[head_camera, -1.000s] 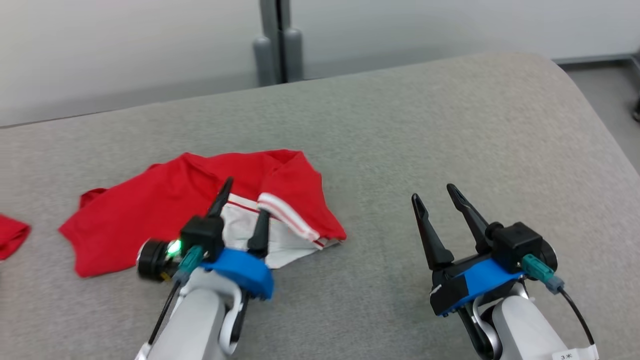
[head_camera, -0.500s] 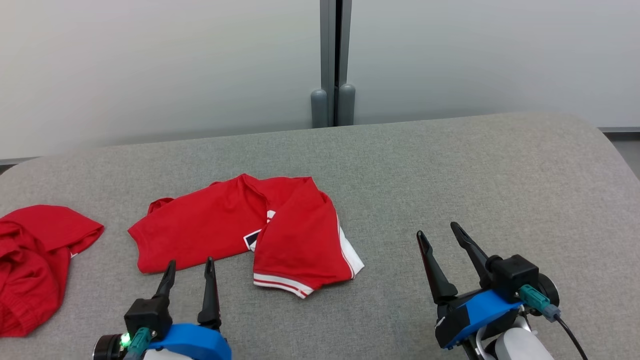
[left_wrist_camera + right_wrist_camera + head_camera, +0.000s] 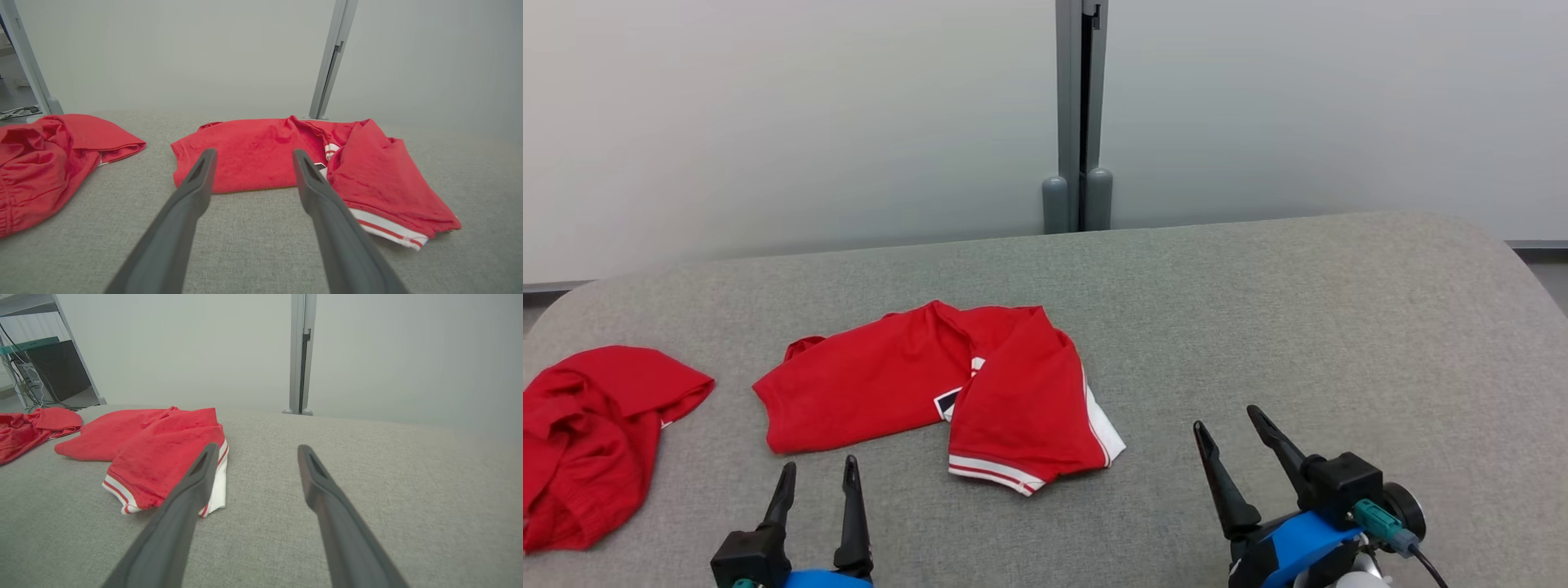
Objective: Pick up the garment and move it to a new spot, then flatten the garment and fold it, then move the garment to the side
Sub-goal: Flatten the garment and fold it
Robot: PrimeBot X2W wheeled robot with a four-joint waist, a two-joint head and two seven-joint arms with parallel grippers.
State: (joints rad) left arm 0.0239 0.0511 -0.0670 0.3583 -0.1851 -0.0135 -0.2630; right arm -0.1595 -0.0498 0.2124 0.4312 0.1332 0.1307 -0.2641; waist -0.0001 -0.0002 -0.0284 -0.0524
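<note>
The garment (image 3: 907, 392) is a red shirt with white, red-striped trim, lying folded on the grey table (image 3: 1258, 310), left of centre. Its right part is doubled over the body, striped hem toward me. My left gripper (image 3: 819, 463) is open with nothing between its fingers, just short of the garment's near edge and not touching it. In the left wrist view the garment (image 3: 367, 175) lies beyond the open left gripper (image 3: 253, 151). My right gripper (image 3: 1225, 416) is open over bare table to the garment's right. The right wrist view has the garment (image 3: 155, 453) left of the right gripper (image 3: 257, 446).
A second red cloth (image 3: 588, 433) lies crumpled at the table's far left, also seen as the cloth (image 3: 49, 155) and the cloth (image 3: 24, 428). A grey post (image 3: 1080, 122) stands behind the table against a pale wall. The table's right half is bare fabric.
The head view has shifted, bringing the wall and the left cloth into view. My left gripper, which was over the garment, has drawn back to the near edge. The right gripper has moved a little, still open.
</note>
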